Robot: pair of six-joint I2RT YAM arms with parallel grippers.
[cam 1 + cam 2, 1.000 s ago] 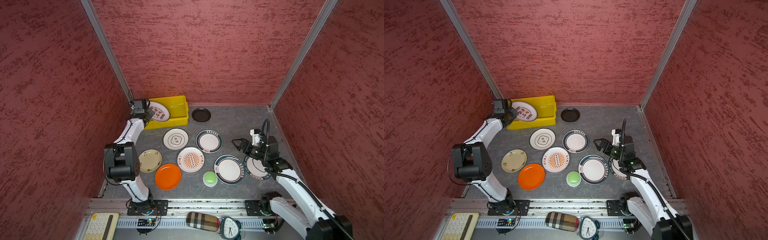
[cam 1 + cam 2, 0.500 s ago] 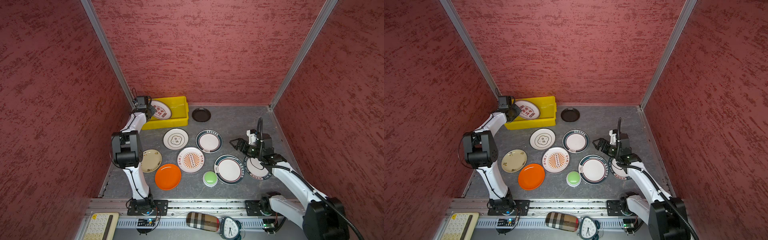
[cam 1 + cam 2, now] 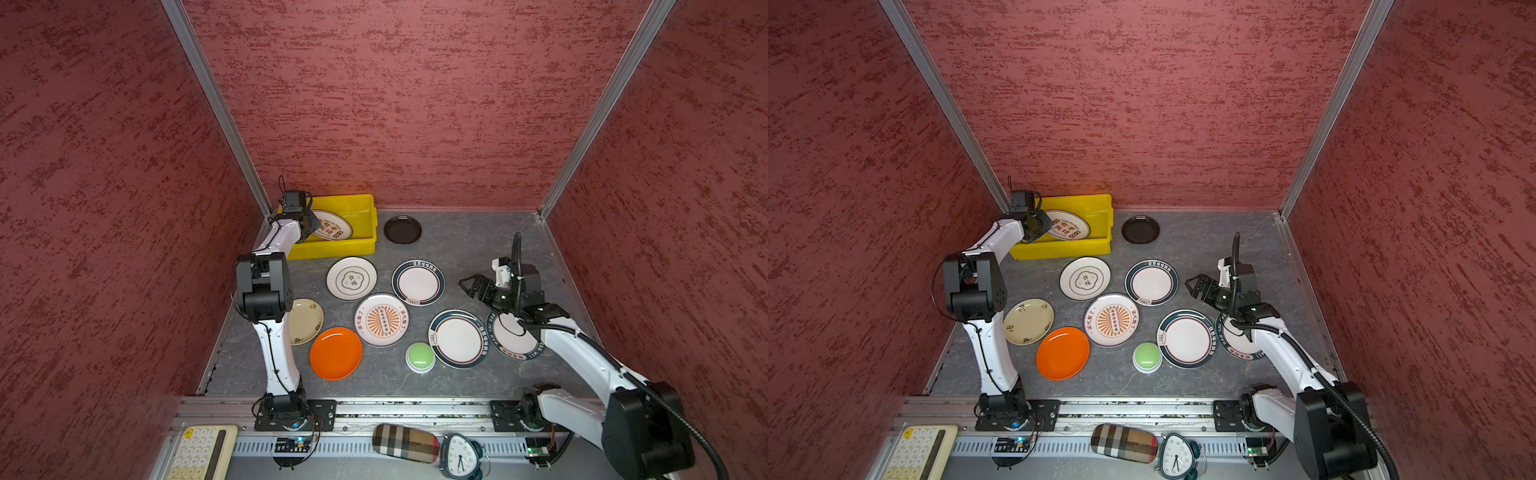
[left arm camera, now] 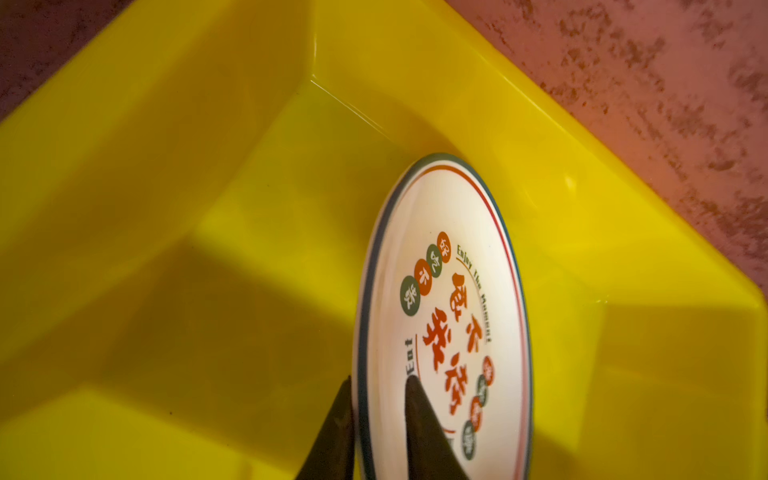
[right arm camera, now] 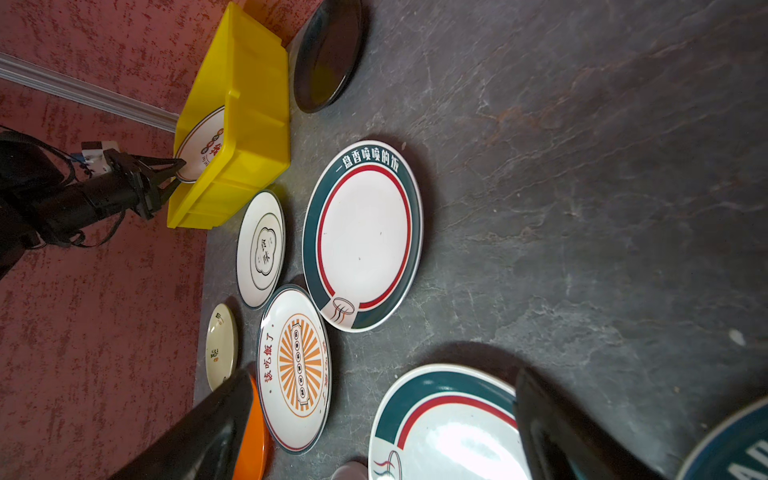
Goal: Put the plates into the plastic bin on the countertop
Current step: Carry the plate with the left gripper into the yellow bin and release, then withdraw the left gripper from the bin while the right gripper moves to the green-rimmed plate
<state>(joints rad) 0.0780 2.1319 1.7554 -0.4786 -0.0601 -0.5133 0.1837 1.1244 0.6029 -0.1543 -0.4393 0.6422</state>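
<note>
Plates are the matter, and one of them, a white printed plate, has its rim between the fingers of the left gripper. The fingers stand only narrowly apart, one at the underside and one over the printed face, and I cannot tell whether they press on the rim.

This printed plate is tilted inside the plastic bin. Its far edge is down near a bin wall and its near edge is raised at the left gripper, which reaches in over the bin's left end. The bin stands in the back left corner of the countertop.

On the right side hangs the right gripper — fingers spread wide, nothing between them. It is just beside a green-rimmed plate and well apart from the bin.

Eight plates lie flat on the countertop outside the bin:
- the black plate, just right of the bin
- a white plate with a dark outline
- the sunburst plate
- the cream plate
- the orange plate
- a second green-rimmed plate
- a lettered plate, partly under the right arm
- the green-rimmed plate already named

A green button sits between the orange plate and the second green-rimmed plate.
</note>
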